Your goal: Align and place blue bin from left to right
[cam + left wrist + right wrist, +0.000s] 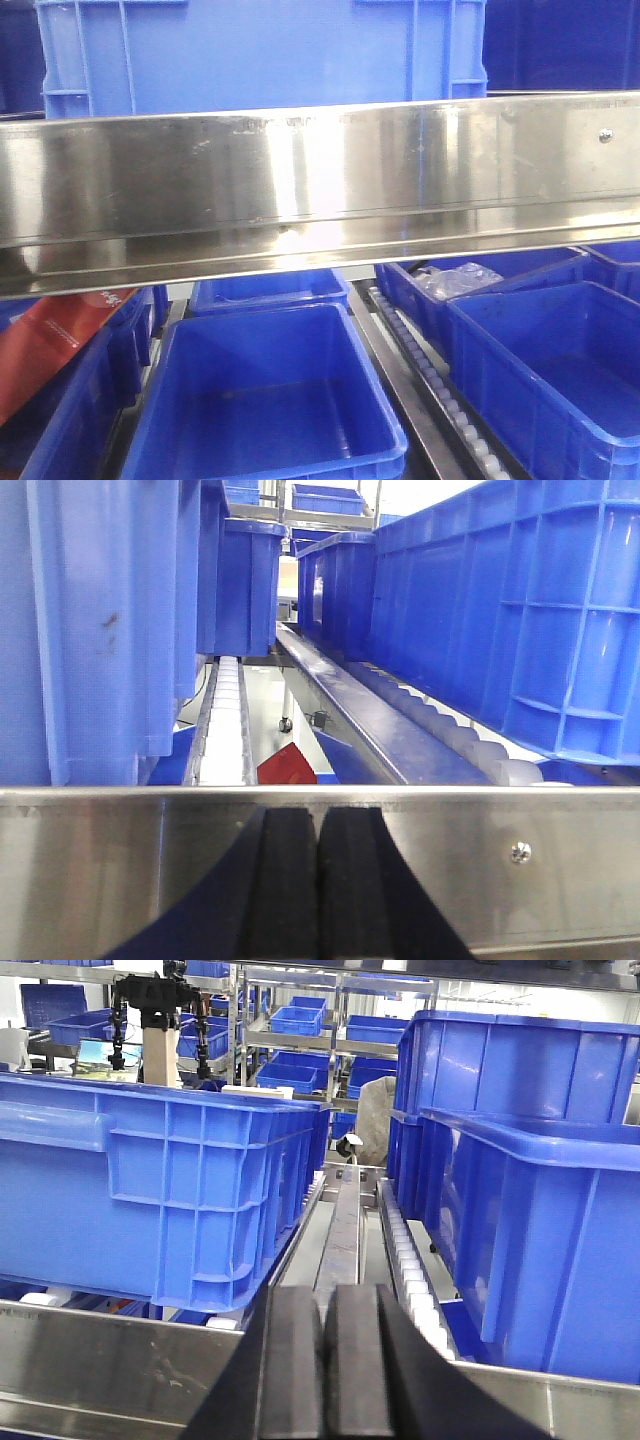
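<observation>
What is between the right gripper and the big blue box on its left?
In the right wrist view, only a shiny steel rail lies between the right gripper and the large light-blue plastic bin.

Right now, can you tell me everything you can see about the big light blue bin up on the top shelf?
The blue bin is a large box of bright, lighter-blue plastic with flat walls and raised upright ribs near its corners. It sits upright on the upper level, behind the shiny metal rail, which hides its bottom edge. Its top is cut off by the picture, so I cannot see what is inside. In the right wrist view its side shows a lipped rim, a grid of ribs, and white rollers underneath it.
</observation>
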